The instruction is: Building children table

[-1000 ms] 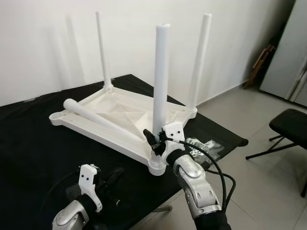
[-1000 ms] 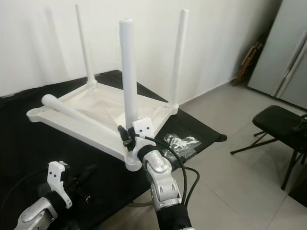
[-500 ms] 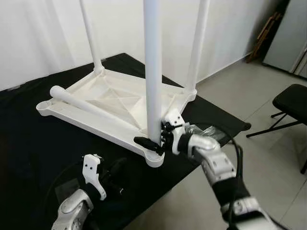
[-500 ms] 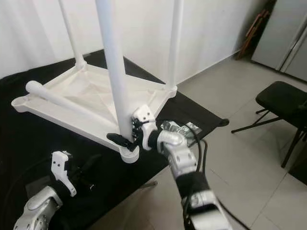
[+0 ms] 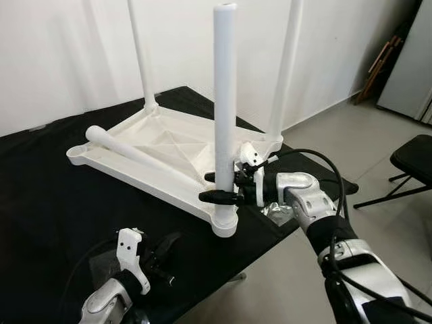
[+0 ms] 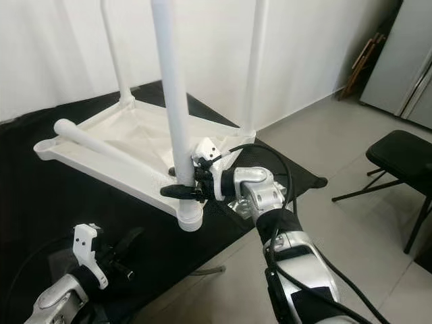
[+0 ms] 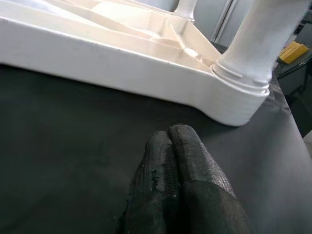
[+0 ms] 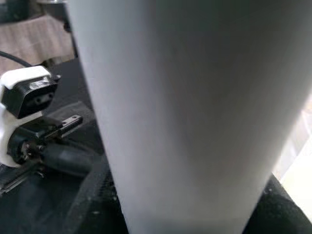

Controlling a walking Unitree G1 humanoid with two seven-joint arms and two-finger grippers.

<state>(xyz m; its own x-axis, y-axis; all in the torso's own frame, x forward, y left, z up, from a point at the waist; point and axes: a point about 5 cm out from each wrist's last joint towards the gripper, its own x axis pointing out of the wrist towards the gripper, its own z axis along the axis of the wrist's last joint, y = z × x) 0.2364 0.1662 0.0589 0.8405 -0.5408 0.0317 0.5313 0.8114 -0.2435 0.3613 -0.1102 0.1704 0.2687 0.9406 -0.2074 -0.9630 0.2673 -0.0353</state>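
White plastic children's table (image 5: 158, 145) lies upside down on a black cloth-covered surface (image 5: 47, 202). Three legs stand upright in corner sockets; the two far legs' tops are cut off by the frame edge. A fourth leg (image 5: 138, 158) lies loose across the underside, beside the empty left corner socket.

Right gripper (image 5: 219, 187) reaches in from the right, fingers either side of the near leg (image 5: 225, 101) low down, just above its socket; grip looks closed on it. In the right wrist view the leg (image 8: 185, 112) is blurred.

Left gripper (image 7: 178, 180) hovers low over the cloth near the table's edge, fingers pressed together, holding nothing.

Crumpled clear plastic bag (image 5: 277, 212) partly hidden behind the right arm. No legible writing anywhere.
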